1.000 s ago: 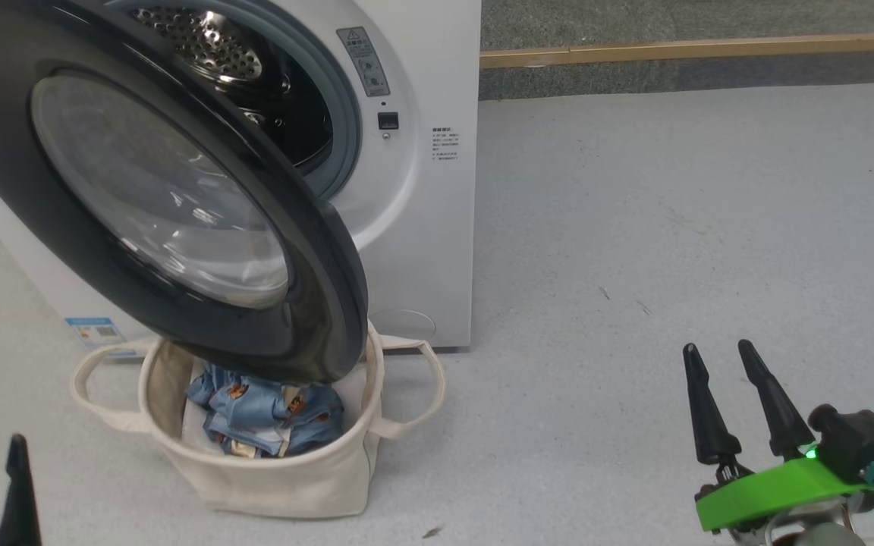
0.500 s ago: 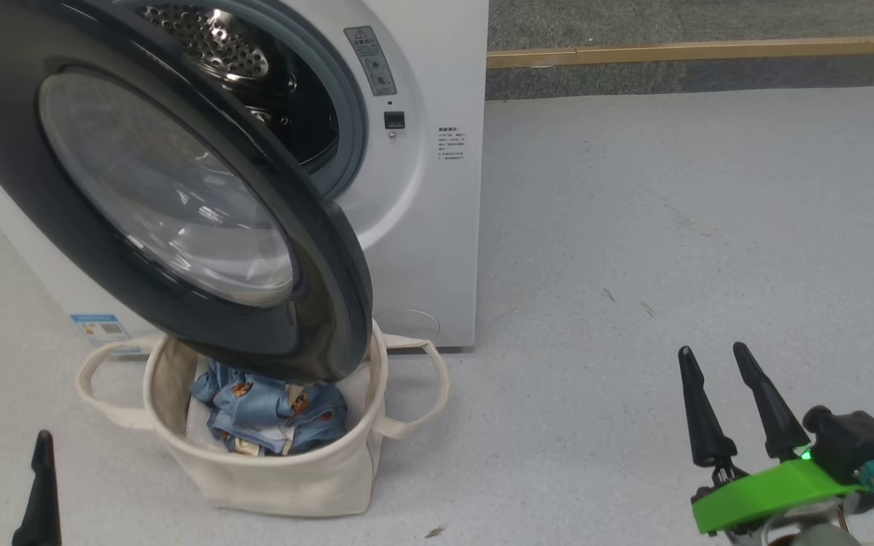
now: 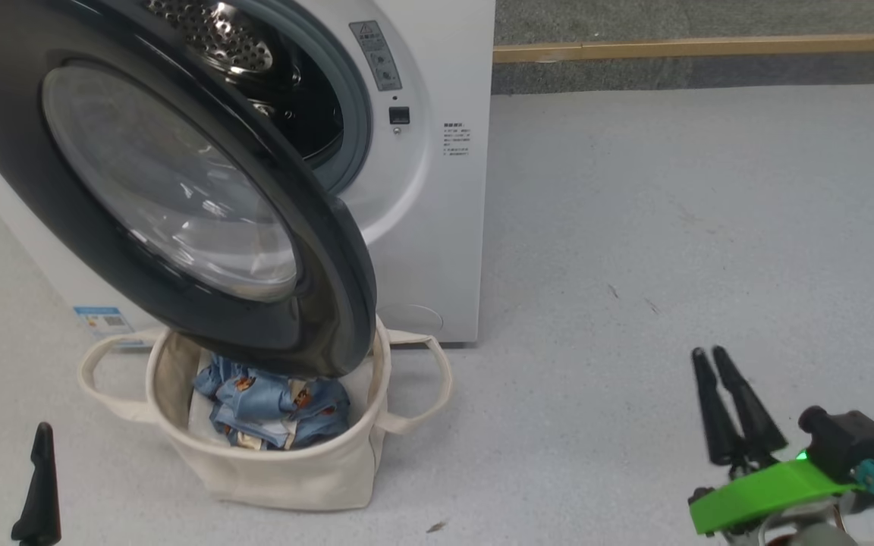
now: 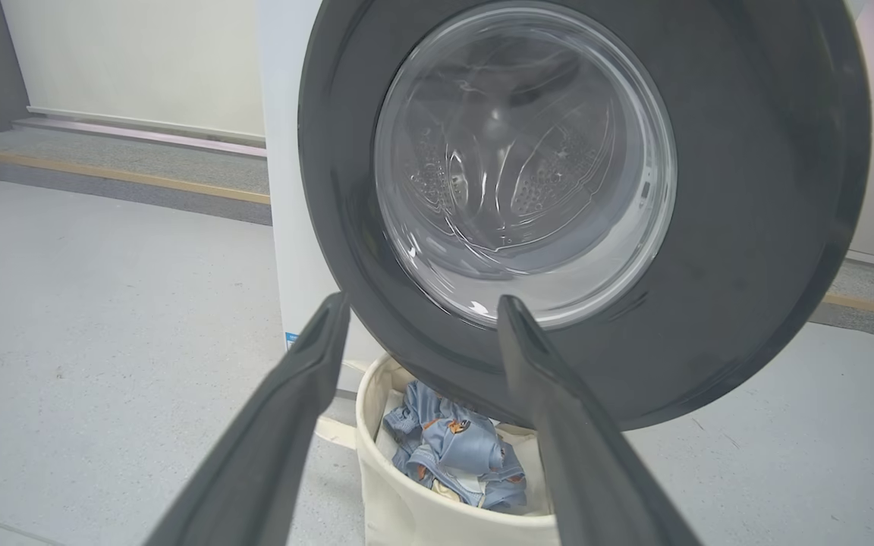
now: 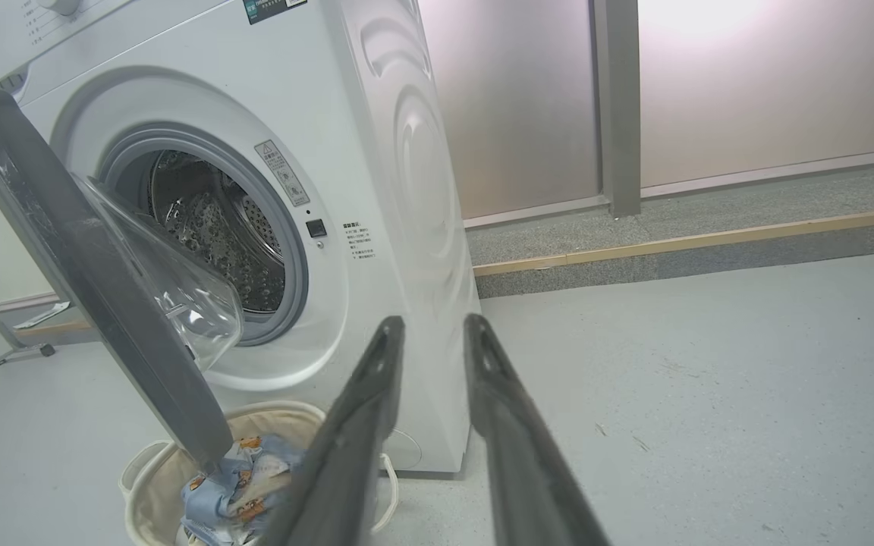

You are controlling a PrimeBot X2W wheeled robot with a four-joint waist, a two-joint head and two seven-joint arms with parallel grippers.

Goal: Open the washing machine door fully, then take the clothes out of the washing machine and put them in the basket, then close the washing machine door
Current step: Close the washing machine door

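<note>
Nearest the camera, at the lower left of the head view, the left gripper (image 3: 12,434) hovers over bare floor (image 3: 672,212) with its fingers spread wide and nothing between them. At the lower right the right gripper (image 3: 708,353), on its bright green mount (image 3: 771,489), has its fingers drawn narrow with only a slim gap, also holding nothing and well apart from everything else. Just beyond the left gripper stands the basket (image 3: 278,474), a cream canvas tub with a loop handle on each side, set on the floor right against the foot of the washing machine (image 3: 437,227). The clothes (image 3: 270,406) lie crumpled inside it, light blue with brown bear faces and some cream lining showing. The washing machine door (image 3: 171,182), a glossy black ring around a bulging clear bowl, is swung out and hangs over the back of the basket, covering part of the rim and the far edge of the clothes; whether its lower edge touches the fabric cannot be told. Behind the door the grey gasket (image 3: 357,129) and perforated steel drum (image 3: 217,34) show, with the door hiding their left side. A small blue label (image 3: 103,320) sits low on the white front. Farthest off, a wooden strip (image 3: 710,47) crosses the floor.
</note>
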